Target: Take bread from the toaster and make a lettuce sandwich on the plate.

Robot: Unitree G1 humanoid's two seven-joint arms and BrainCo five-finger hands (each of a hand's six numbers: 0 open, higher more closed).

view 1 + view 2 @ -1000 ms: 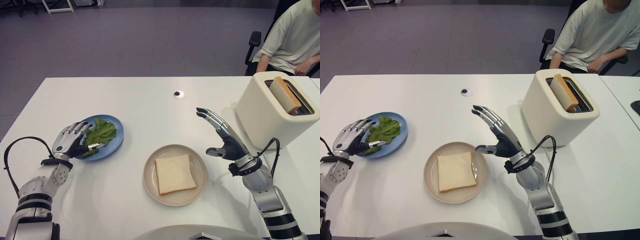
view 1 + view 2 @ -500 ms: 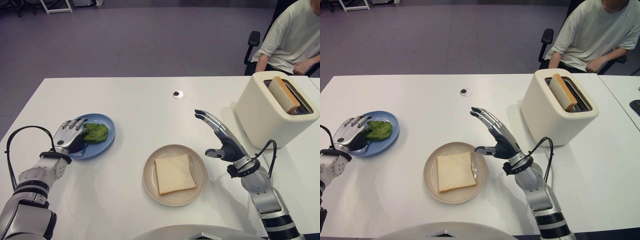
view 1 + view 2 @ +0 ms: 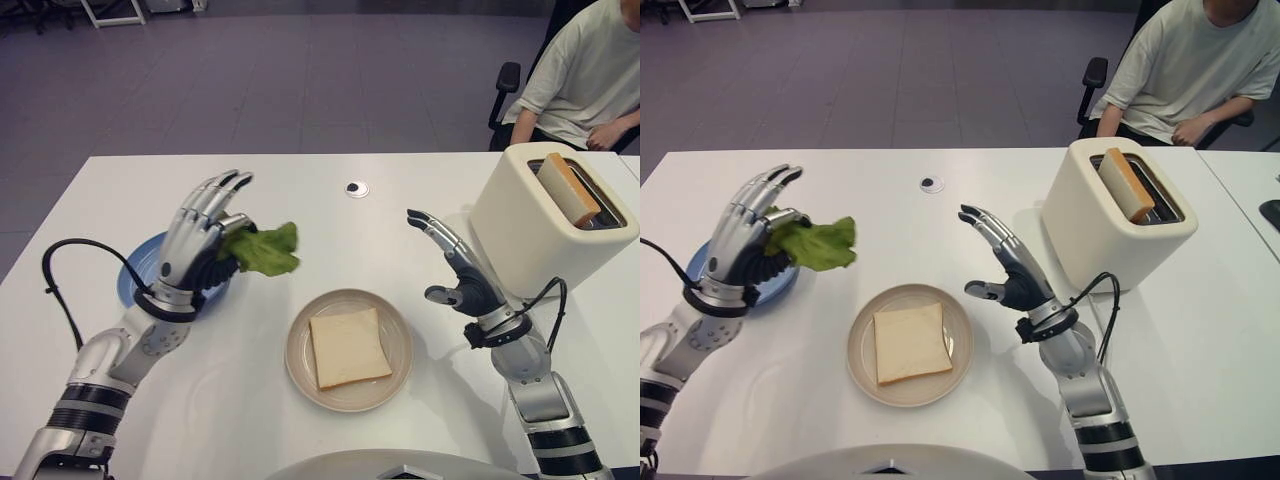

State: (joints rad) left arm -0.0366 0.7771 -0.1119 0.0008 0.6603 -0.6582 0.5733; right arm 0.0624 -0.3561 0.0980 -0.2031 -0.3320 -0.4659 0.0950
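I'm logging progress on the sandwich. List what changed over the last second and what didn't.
The left hand, which gripped the lettuce down on the blue plate, has lifted it clear and carried it up and to the right, toward the beige plate. Unchanged: the right hand open between that plate and the toaster, one bread slice on the beige plate, a second slice in the toaster.

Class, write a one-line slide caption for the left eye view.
Left hand holds lettuce above the table, one bread slice lies on the plate, right hand open by the toaster.
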